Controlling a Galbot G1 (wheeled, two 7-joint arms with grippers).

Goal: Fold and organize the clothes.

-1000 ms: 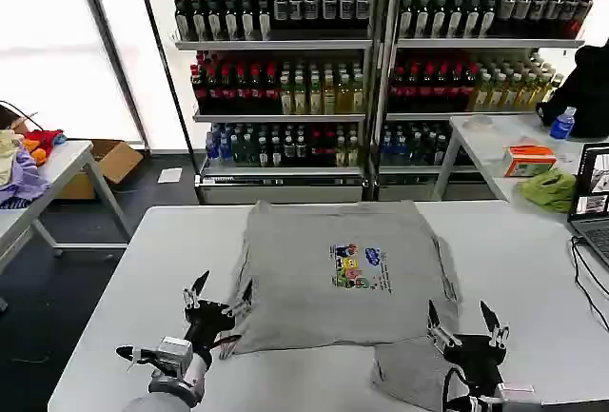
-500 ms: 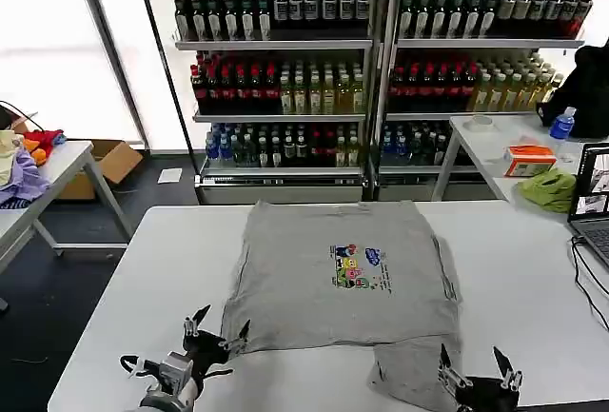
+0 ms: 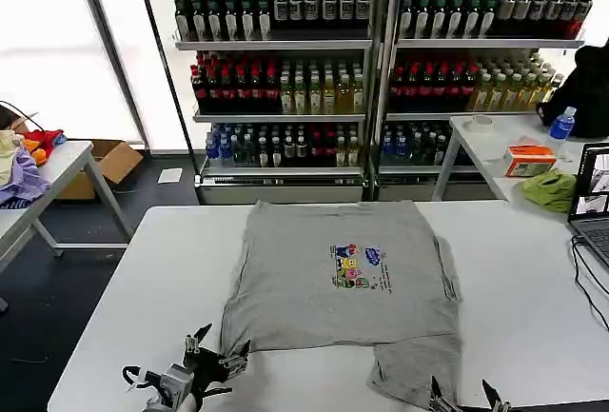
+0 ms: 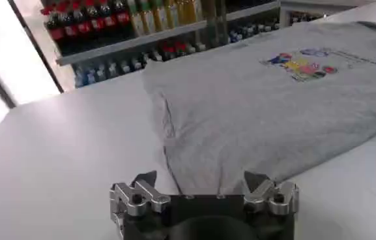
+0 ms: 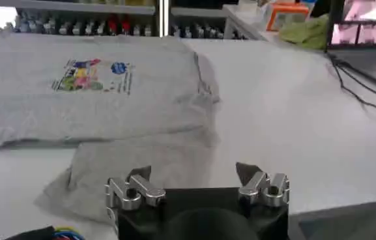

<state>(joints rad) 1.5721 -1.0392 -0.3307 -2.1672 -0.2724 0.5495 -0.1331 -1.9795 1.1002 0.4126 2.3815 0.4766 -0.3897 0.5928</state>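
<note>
White counter [image 3: 143, 269] carries the grey T-shirt [image 3: 338, 279] just beyond my left end effector [image 3: 214, 360] and right end effector [image 3: 464, 399], both open and lowered to the table, the fold unfinished.

Grey shirt on a white table, with colour behind it and off to both sides.

The T-shirt [image 3: 343, 274] is plain heather grey, broken only by a small chest print [image 3: 359, 267] in yellow, blue, red and green. The table [image 3: 143, 279] under it is flat white. Both grippers, left [image 3: 211, 353] and right [image 3: 466, 399], are black with silver metal fingers. Behind, the shelves [image 3: 381, 69] show rows of bottles in dark brown, red, yellow-green and blue. On the side table there is a lime-green cloth [image 3: 550, 188] and an orange box [image 3: 529, 159]; far left lies a pile of purple, orange and red garments [image 3: 24, 160].
</note>
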